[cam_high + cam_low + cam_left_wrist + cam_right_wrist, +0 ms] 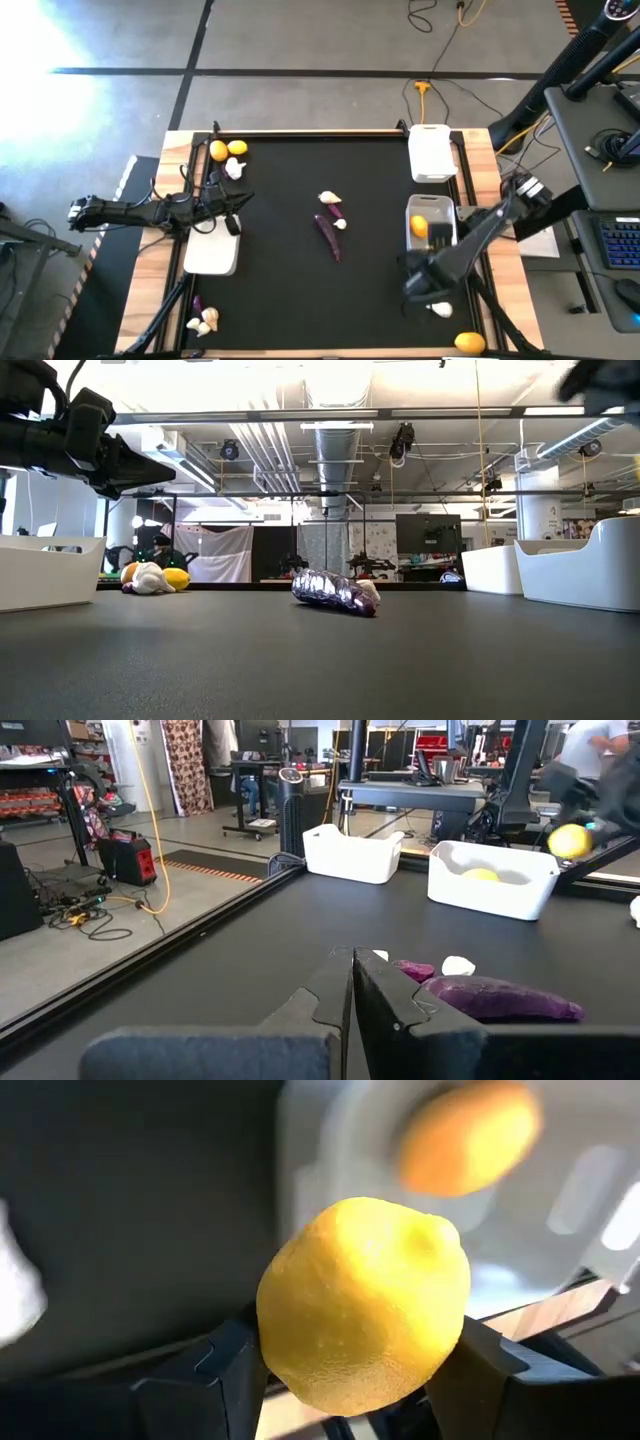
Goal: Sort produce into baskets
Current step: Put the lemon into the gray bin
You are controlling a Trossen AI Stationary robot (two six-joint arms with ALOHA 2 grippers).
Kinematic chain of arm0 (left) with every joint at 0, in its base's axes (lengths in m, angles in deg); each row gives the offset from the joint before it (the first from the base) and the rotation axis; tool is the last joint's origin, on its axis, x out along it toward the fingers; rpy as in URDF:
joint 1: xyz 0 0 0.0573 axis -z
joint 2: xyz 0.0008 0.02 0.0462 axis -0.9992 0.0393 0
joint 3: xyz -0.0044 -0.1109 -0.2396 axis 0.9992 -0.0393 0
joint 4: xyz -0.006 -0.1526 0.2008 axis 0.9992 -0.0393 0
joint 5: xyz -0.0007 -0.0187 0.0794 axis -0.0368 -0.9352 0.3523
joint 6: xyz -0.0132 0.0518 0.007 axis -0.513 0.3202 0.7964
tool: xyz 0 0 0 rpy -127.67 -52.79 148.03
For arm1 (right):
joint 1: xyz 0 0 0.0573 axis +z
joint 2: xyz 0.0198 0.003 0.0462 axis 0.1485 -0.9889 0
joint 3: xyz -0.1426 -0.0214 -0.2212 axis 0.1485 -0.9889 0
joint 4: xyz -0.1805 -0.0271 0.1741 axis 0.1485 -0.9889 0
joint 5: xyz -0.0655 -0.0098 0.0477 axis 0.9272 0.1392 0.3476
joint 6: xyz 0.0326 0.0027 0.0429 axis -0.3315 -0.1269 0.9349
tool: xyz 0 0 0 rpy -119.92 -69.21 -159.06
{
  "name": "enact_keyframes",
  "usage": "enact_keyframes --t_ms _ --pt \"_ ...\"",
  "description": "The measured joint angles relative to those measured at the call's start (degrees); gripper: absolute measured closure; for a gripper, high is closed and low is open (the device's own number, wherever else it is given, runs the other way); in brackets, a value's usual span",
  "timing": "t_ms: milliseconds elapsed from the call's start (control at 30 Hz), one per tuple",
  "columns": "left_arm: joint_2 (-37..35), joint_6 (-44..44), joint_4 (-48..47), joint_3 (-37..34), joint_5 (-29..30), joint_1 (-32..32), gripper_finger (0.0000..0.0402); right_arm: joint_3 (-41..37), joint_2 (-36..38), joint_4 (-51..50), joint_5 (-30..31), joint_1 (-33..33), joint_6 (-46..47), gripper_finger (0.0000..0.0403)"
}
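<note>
Right arm reaches in from the right side of the high view, jaws closed on a lemon (365, 1305), pinched between the two dark fingers (215, 1370). From above, the right gripper (428, 280) hangs low right of centre, just below the middle basket (412, 208) on the right edge of the bench (280, 290). That basket already has one orange fruit in it. The wrist view shows the same basket blurred beyond the held fruit, so a drop looks close (my guess only).

Left gripper (352, 995) hovers at mid left of the overhead frame, jaws shut and empty, waiting over the left basket (212, 250), which looks empty.

Progress: early. One orange fruit binned, one lemon in hand. The far basket (432, 152), upper right, looks empty.

Still loose on the bench:
- an orange fruit, a lemon and a garlic bulb (234, 169), upper left corner
- the long purple piece (328, 237), centre, with a shorter purple piece (336, 210) and two garlic bulbs (329, 197) beside it
- garlic (205, 321) with a small purple bit, lower left
- one lemon (470, 343) at the bottom right edge, and a whitish item (441, 309) just above it (probably garlic)
</note>
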Motion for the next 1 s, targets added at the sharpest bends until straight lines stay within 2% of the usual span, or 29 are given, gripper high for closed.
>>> enact_keyframes --t_ms 267,567,667,833,1000 --pt "0.0 0.0 0.0 0.0 0.0 0.0 0.0401 -8.9 10.9 0.5 7.2 -14.7 -2.2 0.0197" --pt "0.0 0.0 0.0 0.0 0.0 0.0 0.0401 -22.7 17.2 11.0 7.5 -27.5 -9.6 0.0184" --pt "0.0 0.0 0.0 0.0 0.0 0.0 0.0401 -25.5 17.2 14.4 8.2 -30.1 -12.1 0.0176" --pt "0.0 0.0 0.0 0.0 0.0 0.0 0.0401 -26.2 15.8 16.8 13.2 -32.0 -14.0 0.0157" --pt "0.0 0.0 0.0 0.0 0.0 0.0 0.0401 -25.3 14.6 17.1 13.4 -32.5 -14.9 0.0127"
